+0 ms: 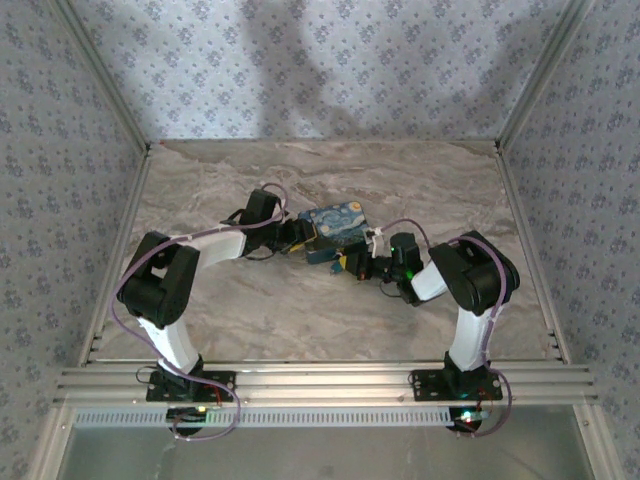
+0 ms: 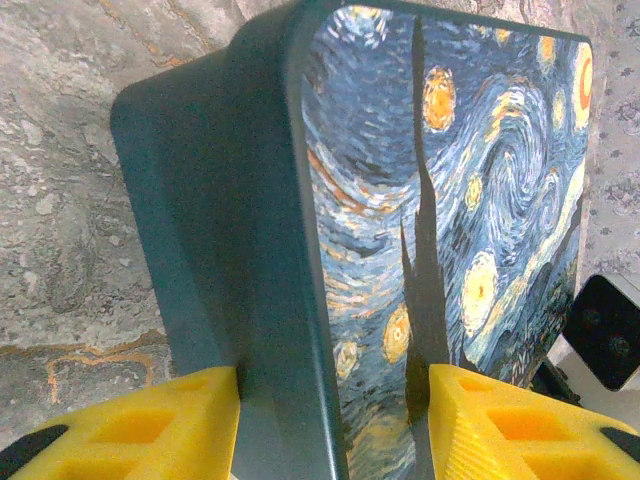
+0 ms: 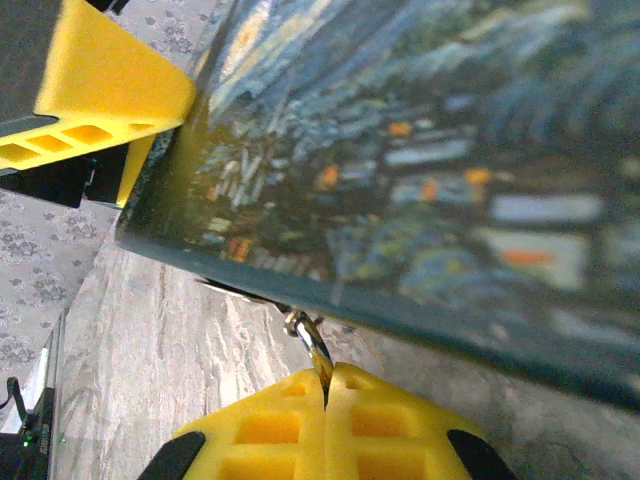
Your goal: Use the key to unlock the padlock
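Between the yellow fingers (image 3: pixel 400 430) of the right gripper (image 3: pixel 325 385), which are pressing flat together, a thin brassy sliver topped by a silvery loop is sticking out. It is seemingly the padlock's shackle, though it is too small to be sure. Its loop is reaching just under the lower edge of the painted box (image 3: pixel 420 170), where a dark metal fitting is showing. The rest of the padlock cannot be picked out there.

On the other side, the left gripper (image 2: pixel 330 440) is standing roughly half open, with the box sitting between its two pads and touching both. Seen from above, both grippers are meeting at the box near the middle of the desk (image 1: pixel 250 310). Bare marbled surface is lying open on every side, and the patterned walls (image 1: pixel 60 150) are standing well apart from the box.
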`<state>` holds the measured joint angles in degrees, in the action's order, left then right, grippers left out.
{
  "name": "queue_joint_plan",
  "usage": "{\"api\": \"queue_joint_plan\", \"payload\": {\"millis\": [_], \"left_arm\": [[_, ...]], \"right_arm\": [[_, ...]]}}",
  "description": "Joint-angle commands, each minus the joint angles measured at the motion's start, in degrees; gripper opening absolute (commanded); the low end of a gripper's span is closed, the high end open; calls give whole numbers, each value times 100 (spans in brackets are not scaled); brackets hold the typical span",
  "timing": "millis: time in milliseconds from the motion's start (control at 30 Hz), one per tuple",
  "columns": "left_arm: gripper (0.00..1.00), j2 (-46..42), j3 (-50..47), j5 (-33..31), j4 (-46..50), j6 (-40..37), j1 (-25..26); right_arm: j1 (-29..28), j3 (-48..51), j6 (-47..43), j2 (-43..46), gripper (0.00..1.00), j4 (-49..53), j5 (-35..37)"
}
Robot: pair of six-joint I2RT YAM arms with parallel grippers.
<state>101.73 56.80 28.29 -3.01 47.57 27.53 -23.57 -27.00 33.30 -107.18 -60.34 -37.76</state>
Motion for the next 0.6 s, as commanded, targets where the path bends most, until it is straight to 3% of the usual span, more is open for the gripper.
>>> {"api": "queue_joint_plan", "payload": {"millis": [0, 333, 567], "left_arm": [[50, 0, -202, -157, 384, -103, 86], [50, -70, -327, -157, 301, -83, 82], [57, -327, -277, -112, 300, -99, 1]], "right_arm": [[130, 106, 211, 114, 3, -194, 240], [375, 291, 954, 258, 0, -870, 398], [436, 608, 709, 848, 0, -448, 665]]}}
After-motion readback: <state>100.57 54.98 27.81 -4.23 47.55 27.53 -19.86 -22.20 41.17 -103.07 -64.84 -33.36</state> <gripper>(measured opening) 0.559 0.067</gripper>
